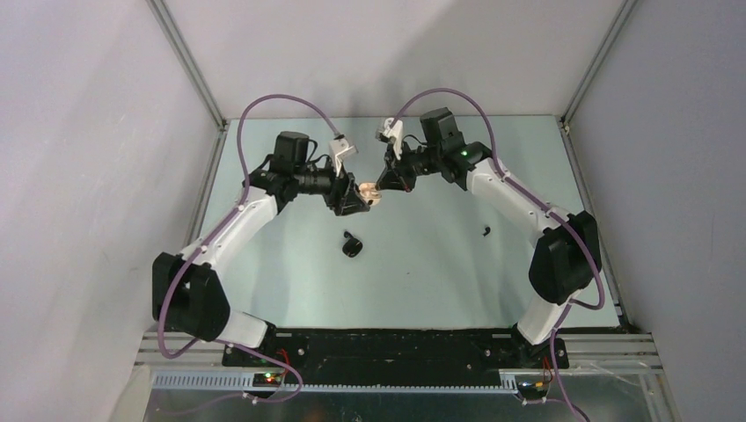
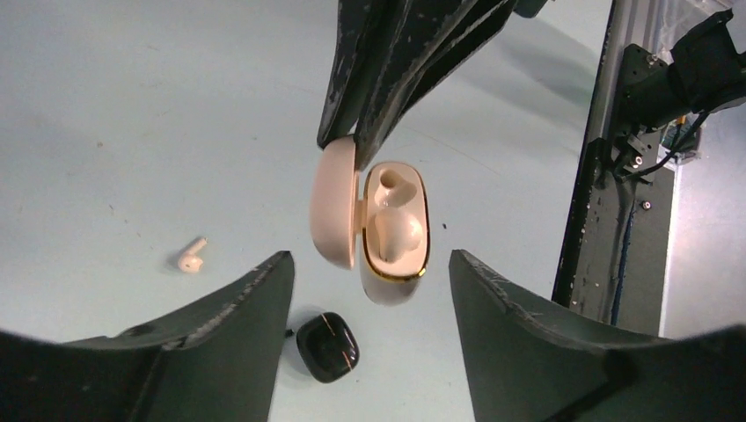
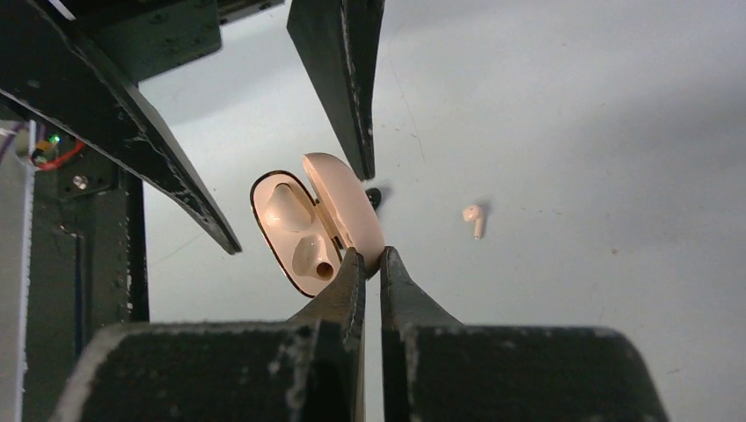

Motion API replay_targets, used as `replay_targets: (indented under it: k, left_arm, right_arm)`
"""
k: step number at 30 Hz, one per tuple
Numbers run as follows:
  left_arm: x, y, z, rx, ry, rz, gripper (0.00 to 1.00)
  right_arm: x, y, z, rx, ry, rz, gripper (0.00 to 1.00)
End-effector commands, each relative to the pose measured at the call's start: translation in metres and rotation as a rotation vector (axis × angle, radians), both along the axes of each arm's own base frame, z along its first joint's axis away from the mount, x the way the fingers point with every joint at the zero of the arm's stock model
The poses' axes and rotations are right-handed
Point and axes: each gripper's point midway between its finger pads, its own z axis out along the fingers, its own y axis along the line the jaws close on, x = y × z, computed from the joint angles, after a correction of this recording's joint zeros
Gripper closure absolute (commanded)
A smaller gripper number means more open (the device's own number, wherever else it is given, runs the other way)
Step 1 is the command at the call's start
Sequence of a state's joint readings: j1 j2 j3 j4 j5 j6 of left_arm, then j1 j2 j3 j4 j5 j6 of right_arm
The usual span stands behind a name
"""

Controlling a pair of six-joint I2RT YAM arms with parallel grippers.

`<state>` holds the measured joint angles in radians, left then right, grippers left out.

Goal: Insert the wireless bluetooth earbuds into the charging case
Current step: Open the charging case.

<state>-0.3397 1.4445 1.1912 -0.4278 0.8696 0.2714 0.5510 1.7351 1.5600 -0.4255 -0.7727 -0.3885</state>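
An open cream-white charging case (image 1: pixel 369 192) hangs in the air between both arms. My right gripper (image 3: pixel 371 255) is shut on its lid (image 3: pixel 347 202). In the left wrist view the case (image 2: pixel 396 264) holds one cream earbud (image 2: pixel 396 233), and the socket above it is empty. My left gripper (image 2: pixel 369 255) is open, with its fingers on either side of the case's lower end and not touching it. A loose cream-white earbud (image 2: pixel 191 256) lies on the table and also shows in the right wrist view (image 3: pixel 476 220).
A closed black case (image 1: pixel 353 248) lies on the table below the grippers, with a tiny black earbud (image 1: pixel 348 234) beside it. Another small black earbud (image 1: pixel 486 232) lies to the right. The black case also shows in the left wrist view (image 2: pixel 327 346).
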Motion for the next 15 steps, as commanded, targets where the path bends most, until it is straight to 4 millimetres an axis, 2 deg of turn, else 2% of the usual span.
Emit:
replay_targets:
  k: [1,6,11,15]
  left_arm:
    - [-0.004,0.014,0.019,-0.010,-0.052,0.060,0.27]
    - [-0.012,0.025,0.029,-0.020,-0.079,0.088,0.24]
    - [-0.008,0.018,0.034,-0.057,0.000,0.088,0.36]
    - [-0.002,0.011,0.036,-0.085,0.073,0.086,0.39]
  right_arm:
    - [-0.003,-0.007,0.026,-0.020,-0.144,0.019,1.00]
    - [-0.007,-0.011,0.021,-0.065,-0.205,0.045,1.00]
    - [-0.015,-0.004,0.017,-0.100,-0.281,0.080,1.00]
    - [-0.019,0.002,0.019,-0.104,-0.342,0.098,1.00]
